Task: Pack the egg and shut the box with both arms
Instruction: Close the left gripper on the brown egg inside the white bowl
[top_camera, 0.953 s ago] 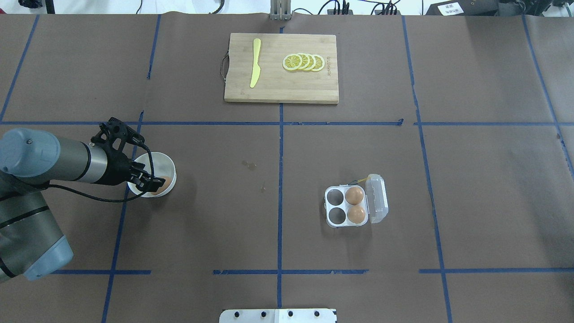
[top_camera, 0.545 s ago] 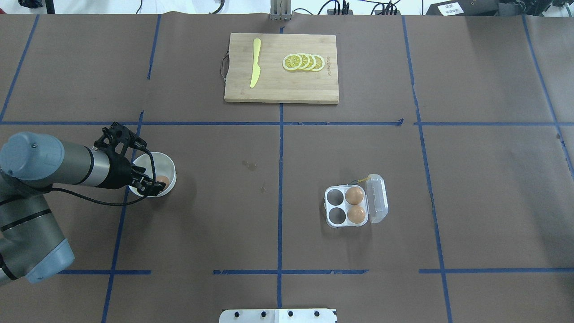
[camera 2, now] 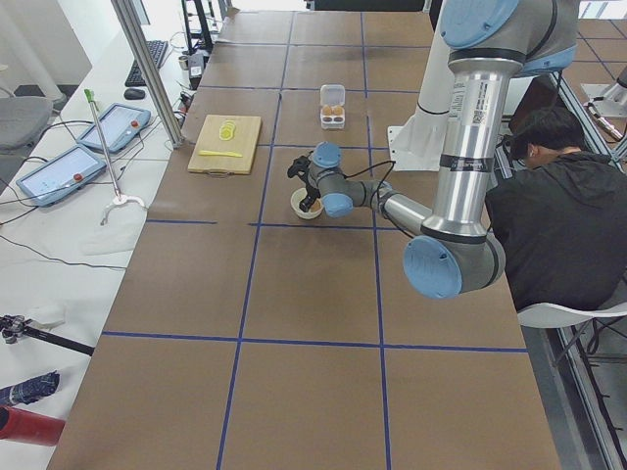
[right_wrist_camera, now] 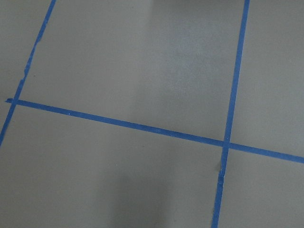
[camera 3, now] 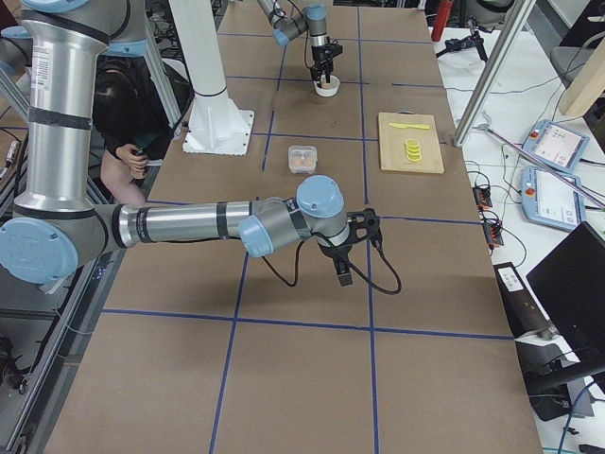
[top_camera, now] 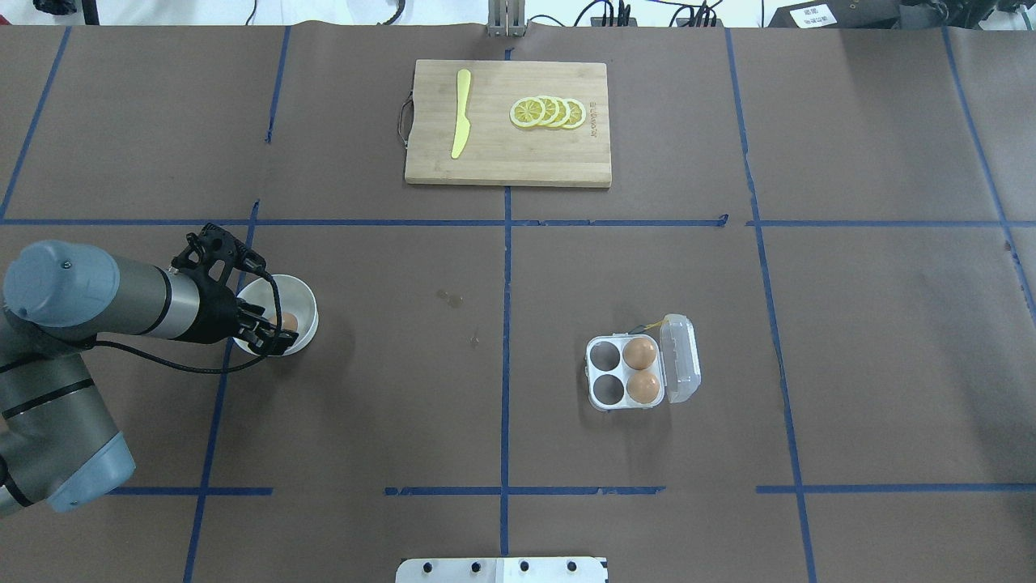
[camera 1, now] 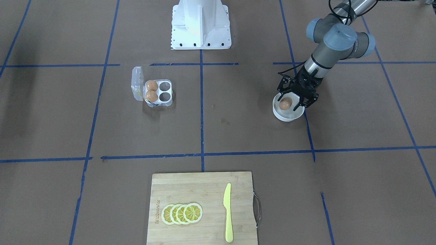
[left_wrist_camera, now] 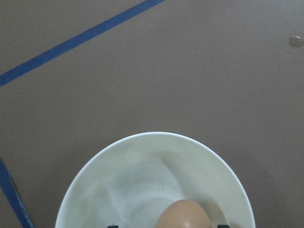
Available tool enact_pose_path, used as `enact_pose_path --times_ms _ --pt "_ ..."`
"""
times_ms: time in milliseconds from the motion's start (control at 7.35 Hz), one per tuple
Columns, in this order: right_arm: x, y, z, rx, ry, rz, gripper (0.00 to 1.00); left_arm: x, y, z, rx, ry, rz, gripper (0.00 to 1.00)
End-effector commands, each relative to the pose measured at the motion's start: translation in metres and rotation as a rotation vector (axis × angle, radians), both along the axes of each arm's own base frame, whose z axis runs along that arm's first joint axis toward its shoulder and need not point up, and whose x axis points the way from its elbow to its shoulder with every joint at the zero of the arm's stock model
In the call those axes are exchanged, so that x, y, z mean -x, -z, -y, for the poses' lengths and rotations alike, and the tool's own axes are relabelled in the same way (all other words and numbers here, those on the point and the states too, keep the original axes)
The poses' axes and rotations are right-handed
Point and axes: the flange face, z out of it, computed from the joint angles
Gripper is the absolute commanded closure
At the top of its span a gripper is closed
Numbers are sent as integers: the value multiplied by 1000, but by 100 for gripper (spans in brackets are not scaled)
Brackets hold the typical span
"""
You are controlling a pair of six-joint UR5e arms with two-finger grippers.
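Moved: left arm (top_camera: 121, 291) slips back slightly over the round white bowl (top_camera: 301, 293).
Count: three brown eggs, one in the bowl and two boxed eggs (top_camera: 639, 353) in the clear plastic four-cup box (top_camera: 605, 390); two cups empty.
Hidden: left jaws cropped in the wrist view; whether the right jaws are spread or closed cannot be told.
Egg: small light-brown oval egg (camera 1: 285, 104) lies in the bowl, between the spread left jaws.

**Overhead exterior.** Fixed behind the robot, facing forward and down, wide. The left gripper (top_camera: 271, 334) is at its left; the box (top_camera: 627, 372) is well off to that gripper's right.

**Exterior front-facing.** Opposite side, steep, mirrored. Shares the bowl (camera 1: 287, 117), box and cutting board (camera 1: 204, 190) with the overhead view.

**Exterior left.** Table's end, looking along the table, left gripper at mid-distance.

**Exterior right.** Other end. Right gripper (camera 3: 342, 274) near, left gripper far.

**Left wrist-mounted.** Very close, looking down on the bowl beneath its gripper.

**Right wrist-mounted.** Close, shows the table (right_wrist_camera: 118, 61) and tape (right_wrist_camera: 142, 127) only.
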Motion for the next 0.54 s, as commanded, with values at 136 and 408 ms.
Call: enact_pose_path --times_ms 136,408 --pt "0 -1 0 2 0 0 0 -1 -2 0 9 0 12 32" --pt "0 -1 0 5 -2 0 0 -3 -6 1 12 -2 17 33"
